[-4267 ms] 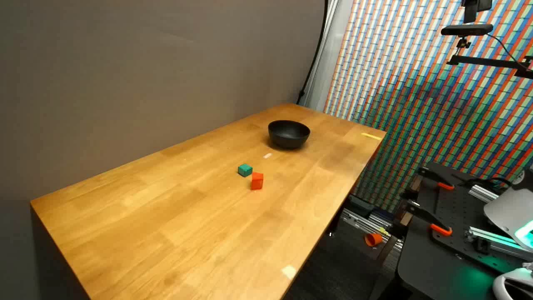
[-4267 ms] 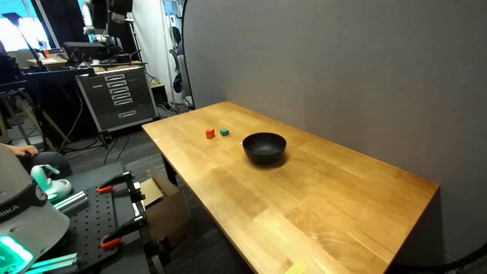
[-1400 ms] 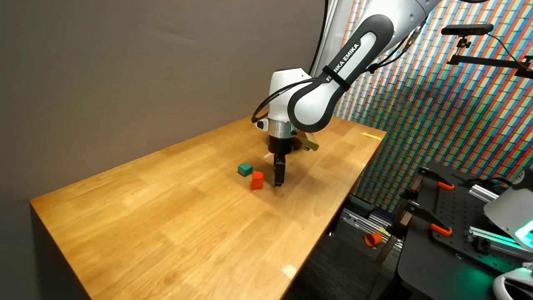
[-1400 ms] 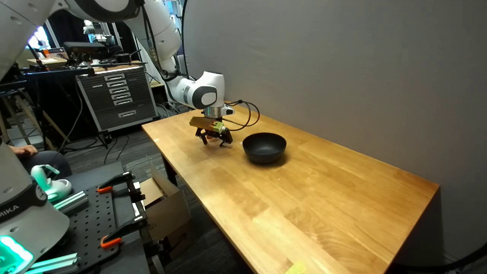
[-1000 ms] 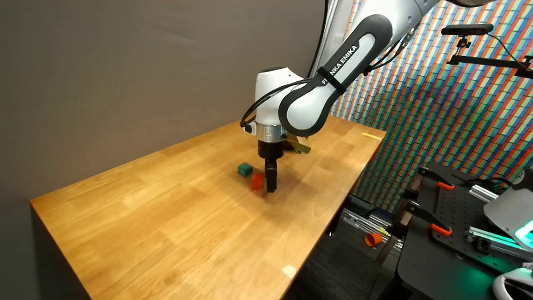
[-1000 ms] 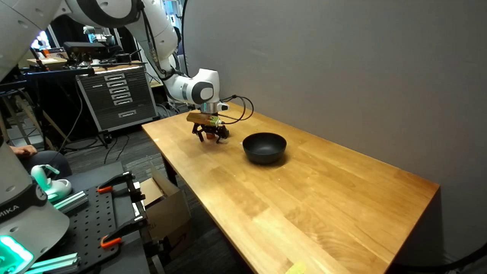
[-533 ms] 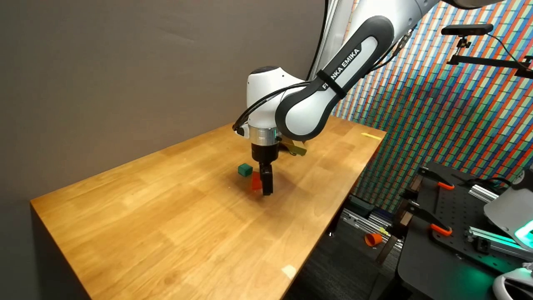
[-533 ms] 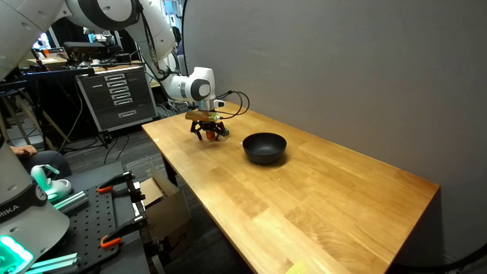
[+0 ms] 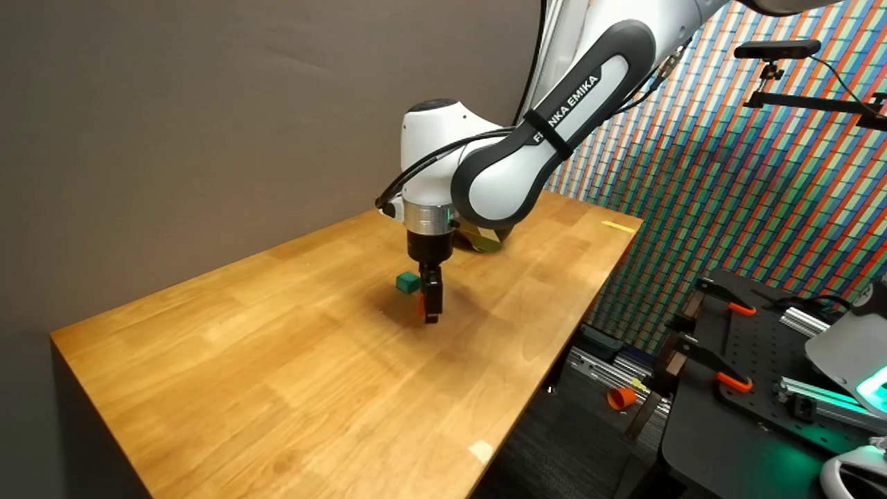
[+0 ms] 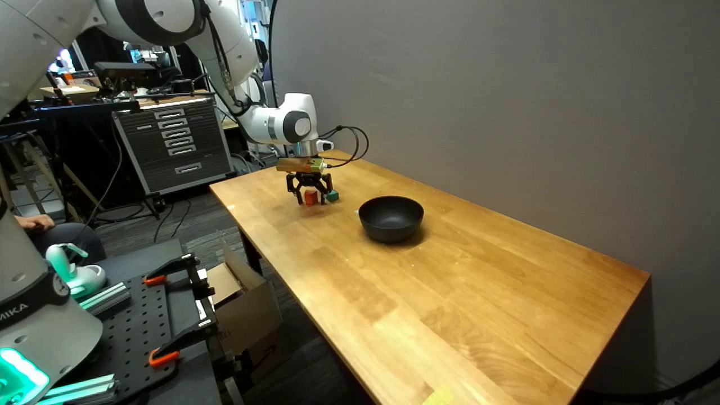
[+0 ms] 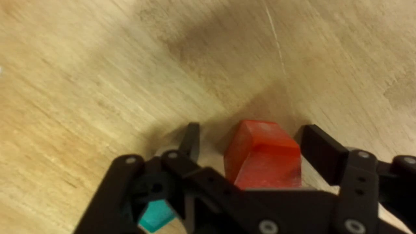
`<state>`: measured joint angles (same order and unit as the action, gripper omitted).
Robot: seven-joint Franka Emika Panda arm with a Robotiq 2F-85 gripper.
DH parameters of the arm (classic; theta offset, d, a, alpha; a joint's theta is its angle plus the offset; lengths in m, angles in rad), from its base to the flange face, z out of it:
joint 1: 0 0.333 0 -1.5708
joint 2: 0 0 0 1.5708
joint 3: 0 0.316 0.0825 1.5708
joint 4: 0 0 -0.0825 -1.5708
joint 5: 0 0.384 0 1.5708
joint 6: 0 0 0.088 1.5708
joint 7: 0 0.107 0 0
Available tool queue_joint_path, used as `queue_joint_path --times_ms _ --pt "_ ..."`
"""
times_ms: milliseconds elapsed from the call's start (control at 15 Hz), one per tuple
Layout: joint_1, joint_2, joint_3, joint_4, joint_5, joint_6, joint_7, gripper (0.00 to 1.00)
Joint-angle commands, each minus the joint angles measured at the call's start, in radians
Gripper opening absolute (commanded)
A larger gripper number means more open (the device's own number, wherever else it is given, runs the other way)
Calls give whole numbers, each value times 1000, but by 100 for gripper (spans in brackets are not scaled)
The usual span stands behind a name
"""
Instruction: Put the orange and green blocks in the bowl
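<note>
– So, is the black two-finger gripper (image 11: 255, 144) holding anything?

– Nothing: your fingers (image 11: 323, 154) stand spread astride the small orange-red block (image 11: 271, 162), with a plain gap on one side.

– Centred?

– No, by the wrist view it sits nearer the finger away from the small teal-green block (image 10: 332, 196); squeeze, and your other finger likely travels farther.

– And beyond?

– The teal-green one lies just outside that other finger, the round black bowl (image 10: 382, 233) farther out roughly the same way, neither block in it.
</note>
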<state>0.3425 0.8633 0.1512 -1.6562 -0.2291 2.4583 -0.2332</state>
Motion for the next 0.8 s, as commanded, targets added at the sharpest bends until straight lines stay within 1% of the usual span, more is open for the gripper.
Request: queue_joint_path --times_ms 0,200,267,467,733 --pt "16 32 -15 57 -35 -4 22 51" --pt "23 23 -38 58 -48 0 43 27" --pt "24 19 -47 58 -50 0 56 22" --pt "27 -4 -111 46 -84 8 136 20" --pt "30 -27 -215 36 -134 17 271 20"
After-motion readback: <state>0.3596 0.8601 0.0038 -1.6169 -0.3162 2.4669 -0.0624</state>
